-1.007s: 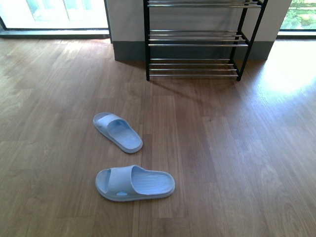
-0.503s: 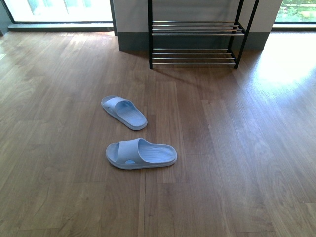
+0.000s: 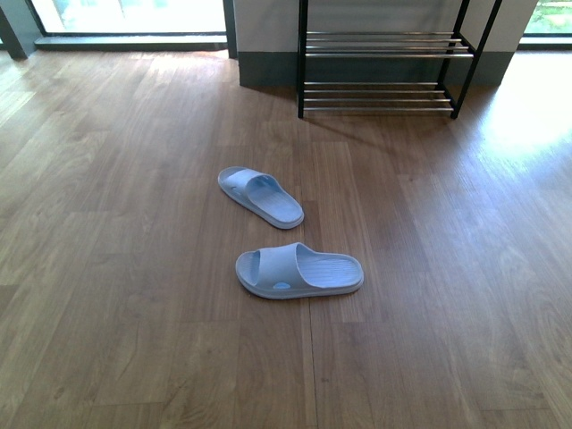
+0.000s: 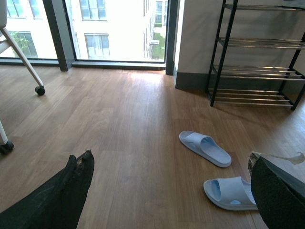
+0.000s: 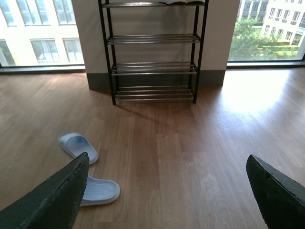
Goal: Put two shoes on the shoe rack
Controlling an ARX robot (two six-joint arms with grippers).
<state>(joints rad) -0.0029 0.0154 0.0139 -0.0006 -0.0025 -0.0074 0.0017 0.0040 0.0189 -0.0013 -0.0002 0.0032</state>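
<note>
The two shoes are light blue slide sandals lying apart on the wooden floor. The nearer shoe (image 3: 299,271) lies sideways and the farther shoe (image 3: 261,196) points diagonally away. The shoe rack (image 3: 380,89), a black frame with chrome rods, stands against the wall beyond them and holds none of these shoes. My left gripper (image 4: 170,157) is open above the floor, with the farther shoe (image 4: 205,148) and nearer shoe (image 4: 229,192) close to one of its fingers (image 4: 281,195). My right gripper (image 5: 167,160) is open over bare floor, facing the rack (image 5: 152,67). No arm shows in the front view.
A grey-skirted wall pillar (image 3: 268,36) backs the rack, with floor-level windows (image 3: 134,13) on both sides. A chair's castors (image 4: 40,90) stand far off to the side in the left wrist view. Wooden floor stretches between shoes and rack.
In the front view the shoes and rack have slid rightwards and the rack sits higher in the picture. The shoes keep the same arrangement on the floor.
</note>
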